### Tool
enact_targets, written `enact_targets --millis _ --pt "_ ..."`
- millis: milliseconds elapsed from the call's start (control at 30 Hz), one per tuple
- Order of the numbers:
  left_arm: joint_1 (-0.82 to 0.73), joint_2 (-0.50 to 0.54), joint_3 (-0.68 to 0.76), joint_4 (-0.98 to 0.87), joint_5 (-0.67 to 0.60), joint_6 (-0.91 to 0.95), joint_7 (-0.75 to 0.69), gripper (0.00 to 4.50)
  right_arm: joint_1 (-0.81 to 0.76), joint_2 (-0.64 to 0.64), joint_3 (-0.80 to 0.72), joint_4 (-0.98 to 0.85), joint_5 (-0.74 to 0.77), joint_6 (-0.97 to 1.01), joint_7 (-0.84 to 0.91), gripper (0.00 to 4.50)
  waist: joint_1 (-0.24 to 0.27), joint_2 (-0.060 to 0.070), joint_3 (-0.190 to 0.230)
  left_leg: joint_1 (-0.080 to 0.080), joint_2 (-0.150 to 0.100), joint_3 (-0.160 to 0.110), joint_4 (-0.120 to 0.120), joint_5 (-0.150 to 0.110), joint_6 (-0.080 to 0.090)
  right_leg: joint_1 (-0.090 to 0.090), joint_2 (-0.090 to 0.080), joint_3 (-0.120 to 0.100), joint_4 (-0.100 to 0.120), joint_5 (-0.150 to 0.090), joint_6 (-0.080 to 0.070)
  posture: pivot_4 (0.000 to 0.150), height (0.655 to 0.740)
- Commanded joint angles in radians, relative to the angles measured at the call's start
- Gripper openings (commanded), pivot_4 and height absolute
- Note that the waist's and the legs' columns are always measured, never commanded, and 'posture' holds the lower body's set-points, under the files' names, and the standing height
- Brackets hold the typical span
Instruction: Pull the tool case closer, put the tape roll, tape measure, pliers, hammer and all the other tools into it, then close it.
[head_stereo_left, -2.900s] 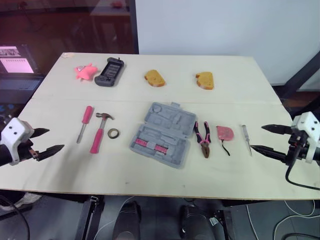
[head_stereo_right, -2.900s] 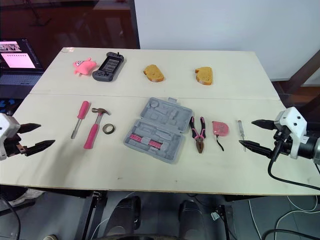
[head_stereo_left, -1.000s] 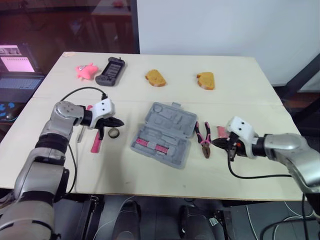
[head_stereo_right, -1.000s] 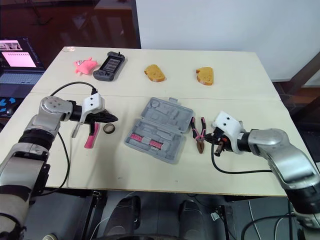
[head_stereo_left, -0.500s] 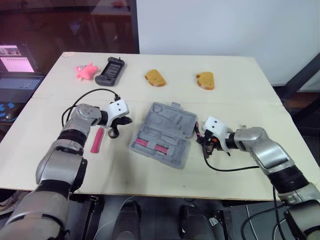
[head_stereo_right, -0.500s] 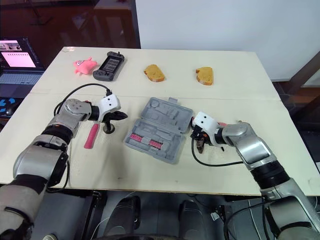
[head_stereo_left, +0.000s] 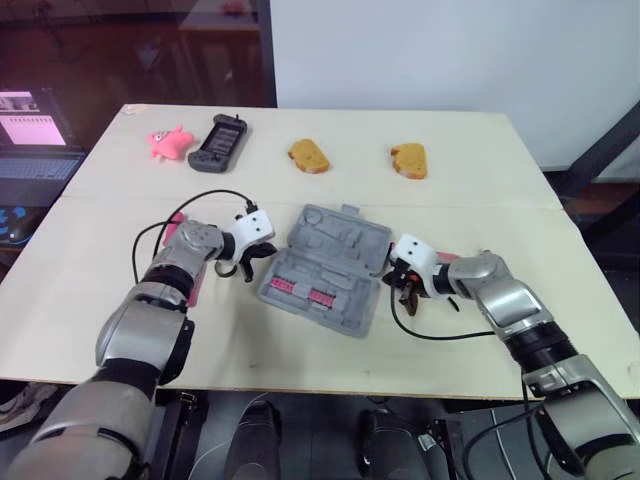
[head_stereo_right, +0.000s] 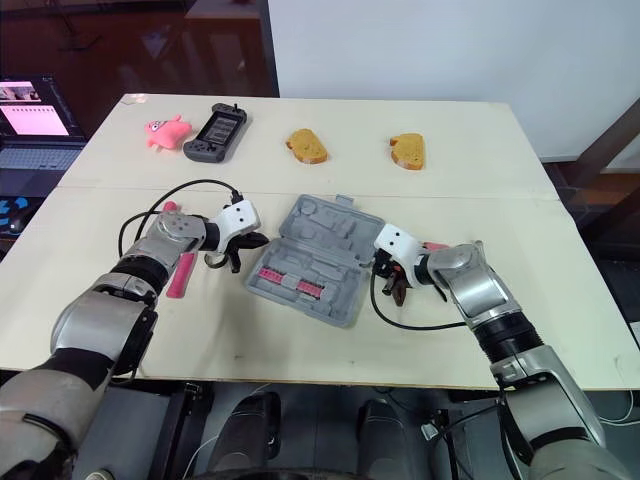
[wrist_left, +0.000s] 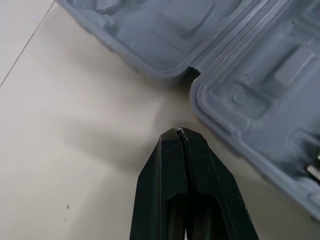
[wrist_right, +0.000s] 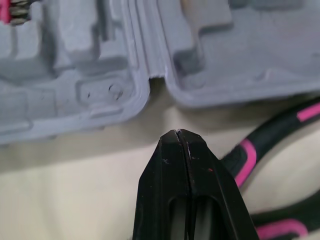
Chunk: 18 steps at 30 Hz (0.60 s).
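Tabletop (head_stereo_left: 480, 190): both arms' jaws, pressed closed, have moved in beside the tool case (head_stereo_left: 330, 262).

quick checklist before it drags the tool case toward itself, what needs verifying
1. Tool case open and lying flat: ok.
2. Left gripper at the case's left hinge notch: ok, fingers shut, tip aimed at the notch.
3. Right gripper at the opposite notch: ok, fingers shut, tip aimed at it.
4. Contact with the case: not ok, both tips stop a little short of the rim.
5. Table bare between the case and the near edge: ok.
6. Pliers out of the way: not ok, they lie right beside the right gripper and might get dragged.
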<state>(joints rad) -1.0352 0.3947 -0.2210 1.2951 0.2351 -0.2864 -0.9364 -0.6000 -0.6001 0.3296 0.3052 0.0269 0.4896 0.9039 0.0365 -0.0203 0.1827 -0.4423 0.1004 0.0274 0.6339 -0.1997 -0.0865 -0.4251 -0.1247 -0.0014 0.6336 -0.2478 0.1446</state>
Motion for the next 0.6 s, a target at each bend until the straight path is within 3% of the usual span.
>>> enact_targets --millis 33,600 --pt "-0.02 -0.006 -0.012 -0.001 0.027 -0.023 0.012 0.0 -0.04 0.014 0.006 0.025 -0.022 -0.04 0.027 0.03 0.0 0.0 0.0 0.0 0.0 0.0 0.0 0.0 0.0 0.0 0.0 0.0 0.0 0.0 0.0 0.15 0.7207" --pt "-0.073 -0.031 -0.004 0.04 0.105 -0.007 0.173 0.0 -0.056 0.04 0.002 0.039 -0.061 -0.06 0.064 0.03 -0.002 0.0 0.0 0.001 0.0 0.0 -0.002 0.001 -0.001 0.0 0.0 0.0 0.0 0.0 0.0 0.15 0.7207"
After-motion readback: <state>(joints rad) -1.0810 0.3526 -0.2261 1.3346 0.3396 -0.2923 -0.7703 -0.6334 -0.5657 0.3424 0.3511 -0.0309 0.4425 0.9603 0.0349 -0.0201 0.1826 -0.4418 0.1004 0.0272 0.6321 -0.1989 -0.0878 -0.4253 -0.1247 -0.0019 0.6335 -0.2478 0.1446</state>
